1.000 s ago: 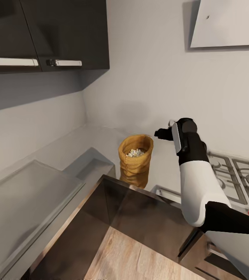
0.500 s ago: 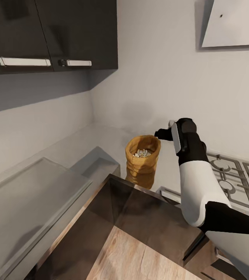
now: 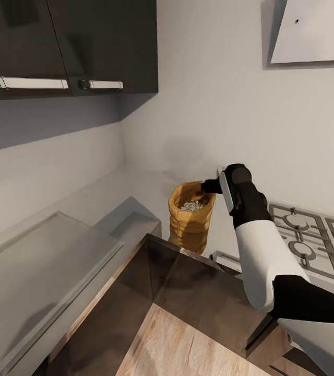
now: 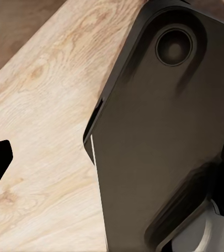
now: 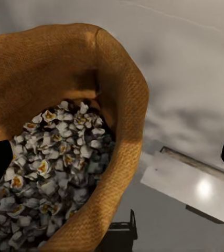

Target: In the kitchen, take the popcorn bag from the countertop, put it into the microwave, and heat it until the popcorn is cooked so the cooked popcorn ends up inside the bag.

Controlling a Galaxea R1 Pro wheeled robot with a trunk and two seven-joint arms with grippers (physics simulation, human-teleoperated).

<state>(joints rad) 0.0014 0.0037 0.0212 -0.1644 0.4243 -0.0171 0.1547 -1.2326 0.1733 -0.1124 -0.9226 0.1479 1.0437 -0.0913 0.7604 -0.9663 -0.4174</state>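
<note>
- While the right gripper [image 3: 207,186] hangs at the popcorn bag's [image 3: 190,219] rim, jaws apart, it should straddle the rolled rim, then close.
- Keep the bag upright; the popcorn [image 5: 49,173] sits loose inside.
- Bag: tan burlap, wrinkled, on the counter [image 3: 135,190] just beside the hob [image 3: 313,245].
- Left jaws: cannot tell.

My head camera looks down into the counter [image 3: 109,193] corner. My right wrist camera sits close over the popcorn bag [image 5: 64,131], shared with the head view [image 3: 190,219]. My left wrist camera faces the wooden floor [image 4: 38,131].
</note>
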